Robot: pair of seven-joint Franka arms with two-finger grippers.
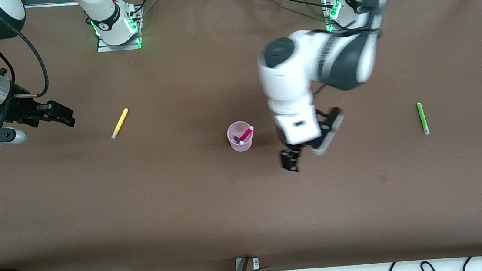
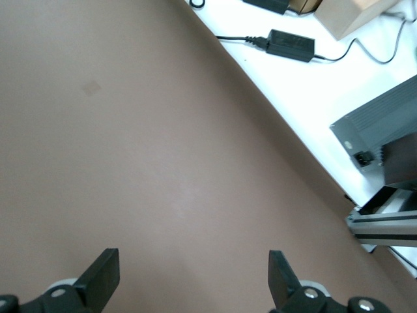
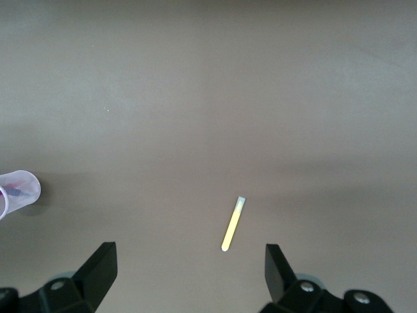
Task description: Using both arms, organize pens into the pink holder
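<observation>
The pink holder [image 1: 241,143] stands mid-table with the magenta pen [image 1: 247,132] and the purple pen [image 1: 238,140] leaning inside it. The yellow pen [image 1: 119,123] lies flat toward the right arm's end; the green pen [image 1: 422,118] lies flat toward the left arm's end. My left gripper [image 1: 291,159] hangs open and empty over bare table beside the holder; its view [image 2: 193,277] shows the table and its edge. My right gripper [image 1: 64,117] is open and empty, over the table beside the yellow pen. The right wrist view shows the yellow pen [image 3: 233,225] between its fingers and the holder [image 3: 18,189] at the edge.
The brown table [image 1: 186,210] ends at a front edge with cables along it. The left wrist view shows that edge, a black power adapter [image 2: 291,43] and a metal frame [image 2: 384,225] off the table.
</observation>
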